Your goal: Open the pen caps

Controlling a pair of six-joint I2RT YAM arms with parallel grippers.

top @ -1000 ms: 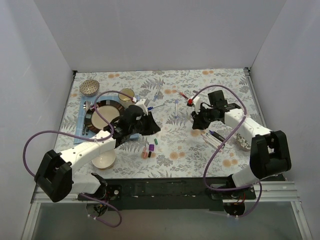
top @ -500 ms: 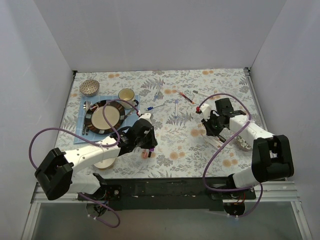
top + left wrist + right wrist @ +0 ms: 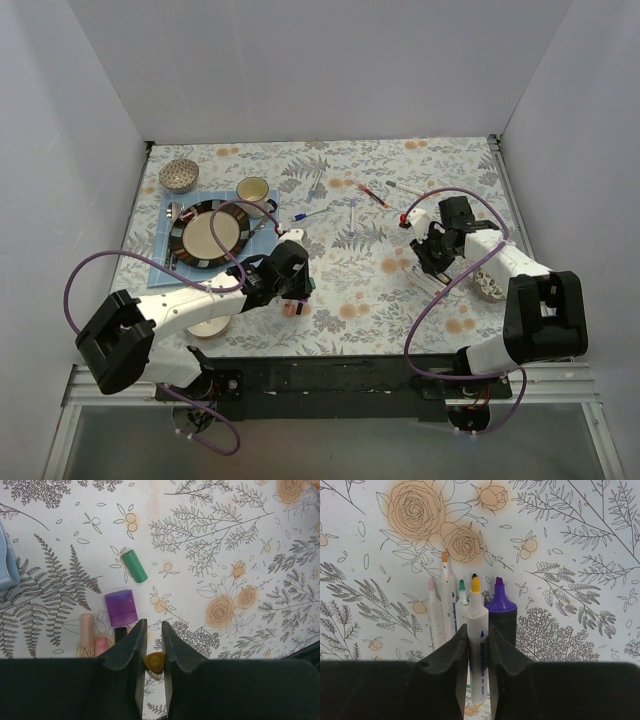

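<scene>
Your left pincer pinches a small yellow plastic cap; your right pincer pinches a white yellow-tipped pen. If you release high, the cap may roll past the purple cap at 11 o'clock.

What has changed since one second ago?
The left gripper, holding a yellow cap, moved from beside the plate toward the near edge, above the loose caps. The right gripper moved right, to the row of pens, holding a yellow-tipped pen. Plate unmoved.

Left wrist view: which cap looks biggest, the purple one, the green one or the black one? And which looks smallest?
1. purple cap
2. green cap
3. black cap, though it is partly hidden, so this is less sure
</scene>
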